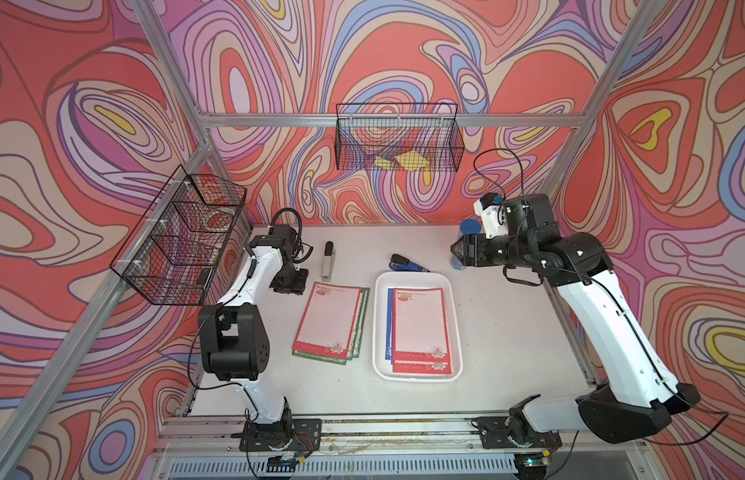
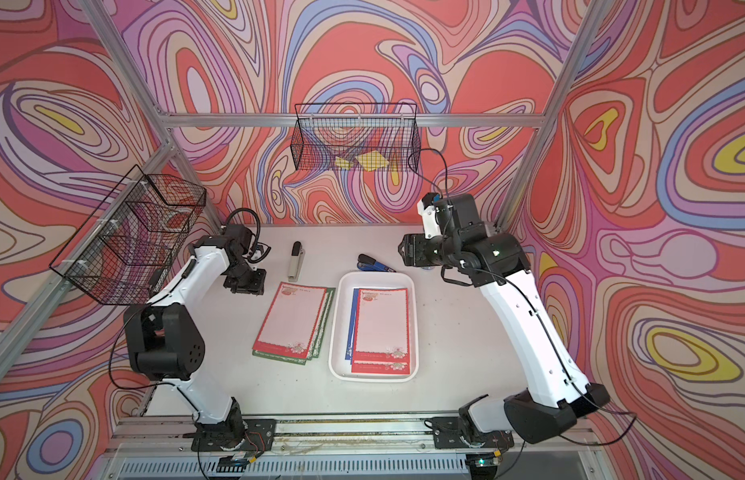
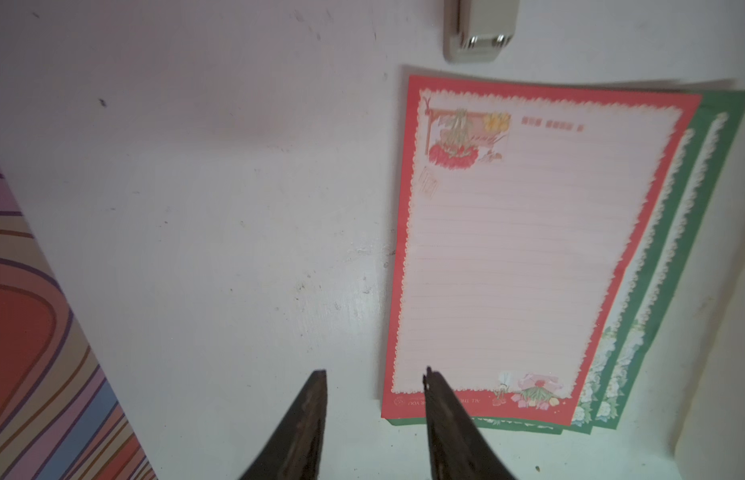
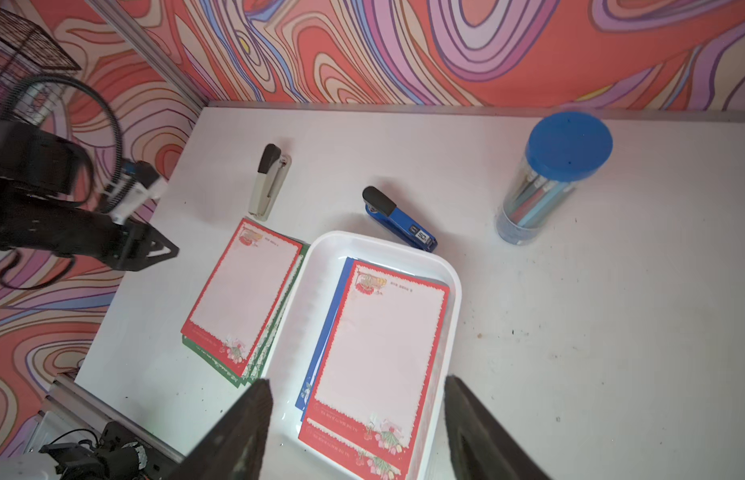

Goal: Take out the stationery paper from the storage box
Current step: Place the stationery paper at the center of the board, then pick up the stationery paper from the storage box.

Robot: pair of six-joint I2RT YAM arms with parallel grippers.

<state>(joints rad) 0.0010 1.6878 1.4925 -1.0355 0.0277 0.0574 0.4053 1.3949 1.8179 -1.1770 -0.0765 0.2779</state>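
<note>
The storage box [image 1: 381,324] is a shallow white tray at mid-table, seen in both top views [image 2: 336,332]. Inside it lies stationery paper [image 1: 420,320]: red-bordered sheets on top, blue ones beneath. More stationery paper [image 1: 327,320], red over green, lies stacked on the table left of the box. My left gripper [image 3: 375,372] is open and empty, low over the table at the stack's far left corner. My right gripper [image 4: 357,380] is open and empty, raised behind the box's far right corner; its view shows the storage box [image 4: 456,291] and the sheets [image 4: 387,332] inside.
A beige stapler [image 1: 328,262] and a blue stapler [image 1: 406,264] lie behind the stack and the box. A clear pen tube with a blue lid [image 4: 545,178] stands at the back right. Black wire baskets hang on the back wall [image 1: 398,137] and left wall [image 1: 179,241].
</note>
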